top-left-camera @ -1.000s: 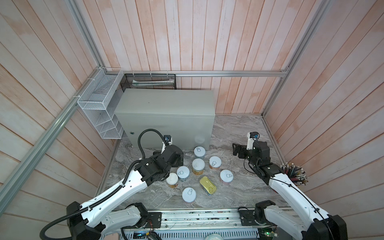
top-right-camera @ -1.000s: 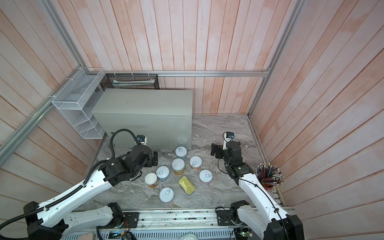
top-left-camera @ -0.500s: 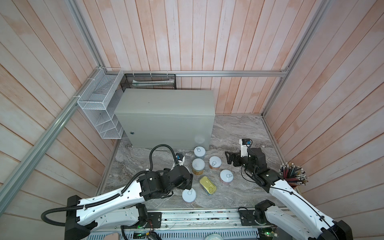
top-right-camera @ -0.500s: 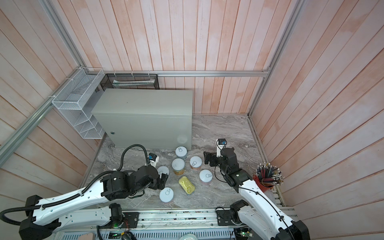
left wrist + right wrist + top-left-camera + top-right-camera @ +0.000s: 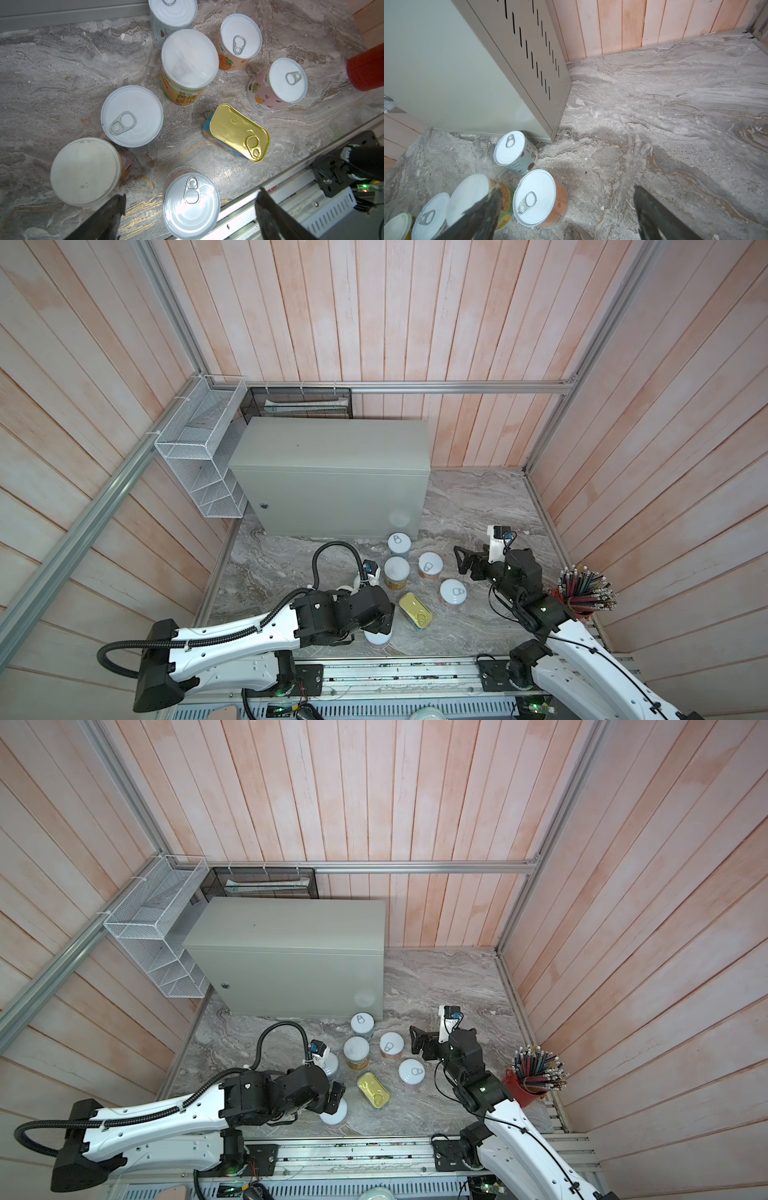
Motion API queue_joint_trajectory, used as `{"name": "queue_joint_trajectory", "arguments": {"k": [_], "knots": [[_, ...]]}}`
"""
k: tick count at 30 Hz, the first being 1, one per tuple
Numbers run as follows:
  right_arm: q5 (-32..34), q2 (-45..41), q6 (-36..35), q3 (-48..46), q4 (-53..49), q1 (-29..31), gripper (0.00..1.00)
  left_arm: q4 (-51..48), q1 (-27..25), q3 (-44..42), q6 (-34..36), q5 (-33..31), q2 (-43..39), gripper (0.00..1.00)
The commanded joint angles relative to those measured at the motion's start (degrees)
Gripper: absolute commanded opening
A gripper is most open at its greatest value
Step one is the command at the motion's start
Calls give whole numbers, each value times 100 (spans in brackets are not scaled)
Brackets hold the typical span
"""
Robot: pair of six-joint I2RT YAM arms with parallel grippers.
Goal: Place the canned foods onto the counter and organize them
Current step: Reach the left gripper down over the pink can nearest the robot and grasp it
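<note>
The counter (image 5: pixel 332 464) is a tall grey box at the back left, its top bare. In both top views several canned foods stand on the marble in front of it, among them a gold-topped tin (image 5: pixel 415 610). My left gripper (image 5: pixel 380 622) hangs open over the frontmost pull-tab can (image 5: pixel 191 205), which shows between its fingers (image 5: pixel 110 216) in the left wrist view. My right gripper (image 5: pixel 463 564) is open just right of the peach-orange can (image 5: pixel 430 566). In the right wrist view that can (image 5: pixel 537 197) lies between the jaws, closer to one finger.
A red cup of pencils (image 5: pixel 582 597) stands at the right edge behind my right arm. A white wire basket (image 5: pixel 199 464) and a black mesh tray (image 5: pixel 299 402) hang beside and behind the counter. A metal rail (image 5: pixel 395 672) borders the marble's (image 5: pixel 478 506) front.
My left arm swung from the left of the cans toward the front, ending over the frontmost can. The right gripper moved to the front and left toward the cans. Both stayed open.
</note>
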Motion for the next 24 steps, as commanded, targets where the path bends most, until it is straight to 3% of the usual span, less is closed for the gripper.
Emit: {"name": "queue_joint_trajectory", "arguments": {"k": [1,6,24], "knots": [[-10,211,65,246,-173,-3,98,232,-48,-173,-267,133,25,100],[-232,360,46,291,-74,-3,98,634,-55,-390,-298,377,75,100],[-319,256,198,-265,331,17,98,624,-143,-505,-547,412,968,100]]}}
